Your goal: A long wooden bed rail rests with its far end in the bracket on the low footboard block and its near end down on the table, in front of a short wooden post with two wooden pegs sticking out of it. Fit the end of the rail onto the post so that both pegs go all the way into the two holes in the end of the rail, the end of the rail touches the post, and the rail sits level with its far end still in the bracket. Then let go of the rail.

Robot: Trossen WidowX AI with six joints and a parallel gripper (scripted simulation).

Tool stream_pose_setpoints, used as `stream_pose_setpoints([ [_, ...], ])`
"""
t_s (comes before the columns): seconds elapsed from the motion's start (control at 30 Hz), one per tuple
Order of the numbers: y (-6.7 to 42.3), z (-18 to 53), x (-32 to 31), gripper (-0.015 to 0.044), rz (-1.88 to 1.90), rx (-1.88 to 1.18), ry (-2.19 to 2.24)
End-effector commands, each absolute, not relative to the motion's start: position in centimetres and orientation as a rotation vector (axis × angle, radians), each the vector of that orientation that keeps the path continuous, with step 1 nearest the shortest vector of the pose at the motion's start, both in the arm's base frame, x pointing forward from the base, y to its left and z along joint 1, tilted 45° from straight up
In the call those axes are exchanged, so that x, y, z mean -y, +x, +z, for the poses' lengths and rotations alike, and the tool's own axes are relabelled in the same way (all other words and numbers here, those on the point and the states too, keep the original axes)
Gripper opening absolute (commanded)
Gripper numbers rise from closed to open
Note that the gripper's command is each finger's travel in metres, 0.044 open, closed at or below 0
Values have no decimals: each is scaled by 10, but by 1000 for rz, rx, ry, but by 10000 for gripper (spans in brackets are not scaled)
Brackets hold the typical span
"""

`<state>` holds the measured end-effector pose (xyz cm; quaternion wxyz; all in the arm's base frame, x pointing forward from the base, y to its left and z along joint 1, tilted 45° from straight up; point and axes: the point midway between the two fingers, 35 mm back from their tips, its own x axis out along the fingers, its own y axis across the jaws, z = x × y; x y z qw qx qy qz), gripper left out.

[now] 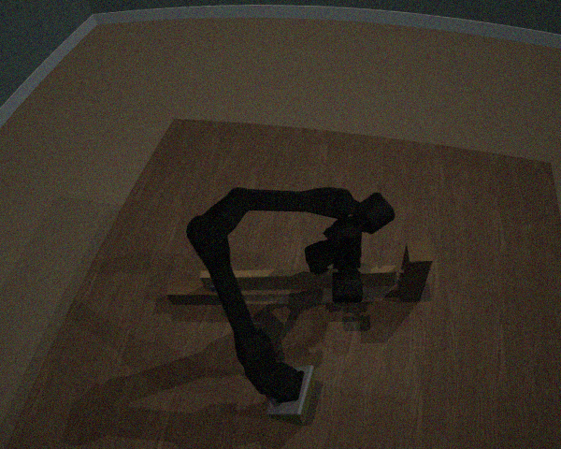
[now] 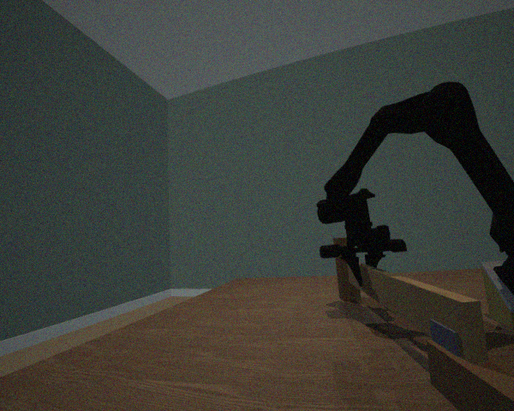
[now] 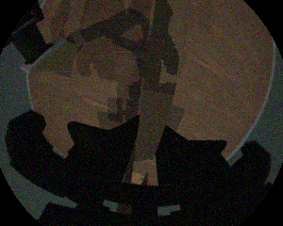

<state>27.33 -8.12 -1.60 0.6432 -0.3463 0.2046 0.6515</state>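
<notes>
The tool (image 1: 347, 295) is clenched on the rail (image 1: 290, 278), gripping it from above close to the post (image 1: 414, 280), most likely because a hold near that end gives the best control for lining the holes up with the pegs. The arm (image 1: 222, 270) arches up and over from its base plate (image 1: 304, 401) so that the tool points straight down at the rail.

The rail is a long, straight, square-edged bar of pale wood. In the exterior view (image 2: 419, 296) its end nearer the post is lifted off the desk (image 2: 230, 345), and a shadow lies beneath it. Its other end runs away from the post to the low block (image 2: 463, 373), where a small bluish bracket (image 2: 445, 336) shows against the rail's side.

The post is a short upright block of darker wood, standing just beyond the rail's lifted end. The pegs and holes are too dark and small to make out, so whether the end touches the post cannot be told. The desk is a wide panel of brown wood grain, and the arm is matte black.

Judging by this, the fitting is not yet finished.
</notes>
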Motion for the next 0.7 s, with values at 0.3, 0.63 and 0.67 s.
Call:
stream_pose_setpoints([
  [0.3, 275, -18, 87, 0, 1477, -468, -796],
  [0.63, 275, -20, 89, 0, 1477, -468, -796],
  [0.67, 275, -20, 89, 0, 1477, -468, -796],
])
